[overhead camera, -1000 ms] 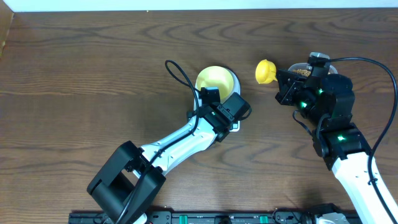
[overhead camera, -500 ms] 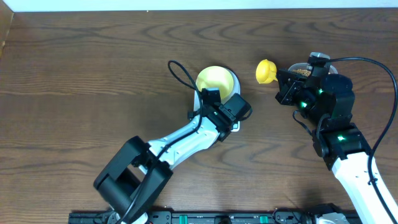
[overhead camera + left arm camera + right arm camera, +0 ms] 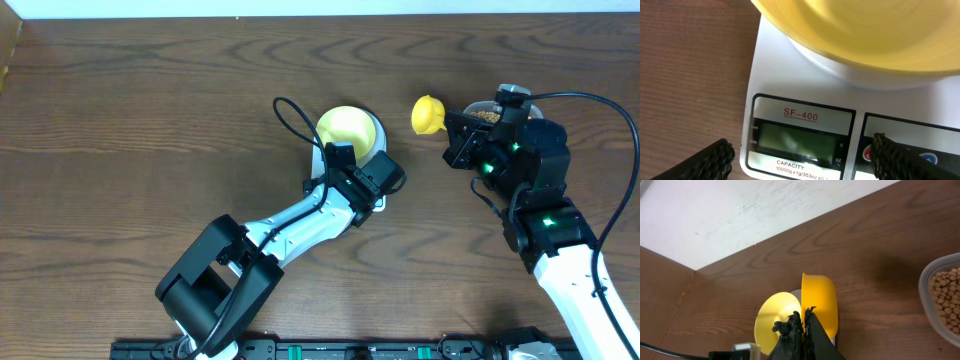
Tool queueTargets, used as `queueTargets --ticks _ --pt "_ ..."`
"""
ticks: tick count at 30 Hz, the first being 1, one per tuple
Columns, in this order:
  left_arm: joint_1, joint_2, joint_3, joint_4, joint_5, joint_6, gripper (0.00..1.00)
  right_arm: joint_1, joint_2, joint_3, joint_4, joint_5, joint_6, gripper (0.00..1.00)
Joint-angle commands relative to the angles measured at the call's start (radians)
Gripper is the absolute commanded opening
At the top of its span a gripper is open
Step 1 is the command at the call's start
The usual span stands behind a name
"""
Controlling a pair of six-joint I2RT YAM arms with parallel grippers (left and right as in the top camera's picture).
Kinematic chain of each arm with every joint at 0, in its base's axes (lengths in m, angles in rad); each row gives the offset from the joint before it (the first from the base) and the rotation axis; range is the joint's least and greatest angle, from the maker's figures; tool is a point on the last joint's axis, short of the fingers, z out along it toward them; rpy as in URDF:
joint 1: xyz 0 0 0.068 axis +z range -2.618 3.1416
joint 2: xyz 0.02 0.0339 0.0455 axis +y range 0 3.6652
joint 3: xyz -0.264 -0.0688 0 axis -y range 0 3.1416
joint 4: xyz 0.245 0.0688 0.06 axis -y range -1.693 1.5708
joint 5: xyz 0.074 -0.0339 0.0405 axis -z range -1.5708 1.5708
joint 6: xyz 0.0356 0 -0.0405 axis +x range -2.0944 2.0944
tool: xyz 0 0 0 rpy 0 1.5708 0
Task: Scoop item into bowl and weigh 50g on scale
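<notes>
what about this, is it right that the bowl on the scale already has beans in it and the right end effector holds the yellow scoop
No, the bowl on the scale is empty, as the overhead view shows; the beans sit in the clear container. The right end effector does hold the yellow scoop.

The overhead camera looks straight down on the table [image 3: 120, 120] from well above, with both arms entering from the lower edge. The left wrist camera sits very close over the scale [image 3: 790, 75], facing its display end, with the bowl [image 3: 865, 30] across the top. The right wrist camera hangs higher, looking past its scoop [image 3: 819, 302] toward the table's far edge. All three views share the bowl and scale
</notes>
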Motion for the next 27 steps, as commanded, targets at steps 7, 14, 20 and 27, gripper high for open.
queueTargets --ticks 7,14,20,27 --pt "-0.004 0.006 -0.004 0.014 -0.005 0.006 0.88 0.0 -0.014 0.017 0.006 0.012 -0.007 0.01" --pt "-0.004 0.011 -0.004 0.014 -0.006 0.006 0.88 0.0 -0.014 0.017 0.005 0.012 -0.007 0.01" --pt "-0.004 0.019 -0.004 0.014 -0.006 0.006 0.88 0.0 -0.014 0.017 0.005 0.011 -0.006 0.01" --pt "-0.004 0.019 -0.004 0.014 -0.007 0.006 0.88 0.0 -0.014 0.017 0.005 0.011 -0.006 0.01"
